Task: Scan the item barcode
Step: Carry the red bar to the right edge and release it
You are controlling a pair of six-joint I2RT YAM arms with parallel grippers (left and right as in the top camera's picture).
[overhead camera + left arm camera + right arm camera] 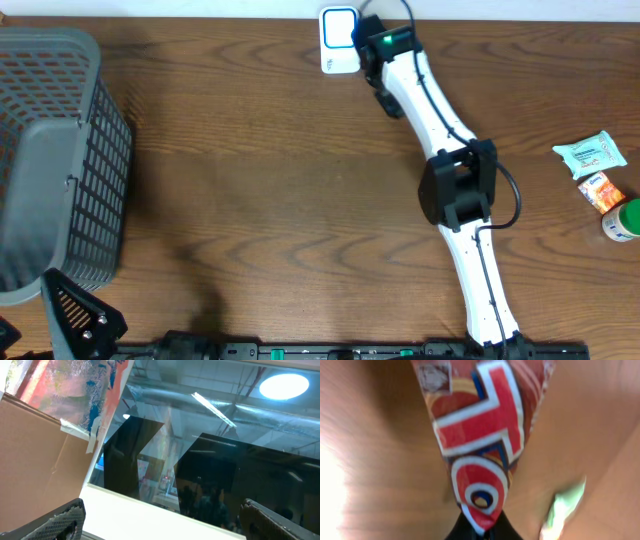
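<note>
A red packet (480, 435) with white, blue and yellow print fills the right wrist view. My right gripper (482, 530) is shut on the packet's lower tip, above the wooden table. A small grey-white label (434, 377) shows at the packet's top. In the overhead view the right gripper (372, 62) reaches to the far edge beside a white scanner (338, 40), and the arm hides the packet there. My left gripper (162, 515) points up at the ceiling, open and empty, with both fingers (65, 520) wide apart.
A grey mesh basket (60, 150) stands at the left. At the right edge lie a pale green wipes pack (592, 153), a small orange packet (602, 192) and a green-capped bottle (622, 220). A blurred green-white patch (562, 507) shows beside the packet.
</note>
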